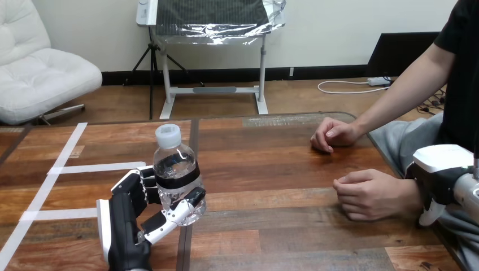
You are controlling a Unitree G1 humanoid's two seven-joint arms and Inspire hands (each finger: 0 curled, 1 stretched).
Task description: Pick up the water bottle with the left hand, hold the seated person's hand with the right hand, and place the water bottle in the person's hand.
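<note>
My left hand [127, 217] is clamped around the upright water bottle [176, 169]. My right hand [440, 164] sits against the person's nearer wrist [409, 195]; whether it grips, I cannot tell.

Clear, white-capped water bottle [177, 169] stands upright between the left hand's [121, 223] curled fingers and thumb. The person's nearer hand [370, 195] lies well apart from them.

No legible print or numbers, even on the water bottle [175, 162].

You count one water bottle [176, 172]; two robot hands, left hand [129, 210] and, seemingly, right hand [439, 179]; two of the person's: far hand [333, 134], near hand [370, 195].
</note>
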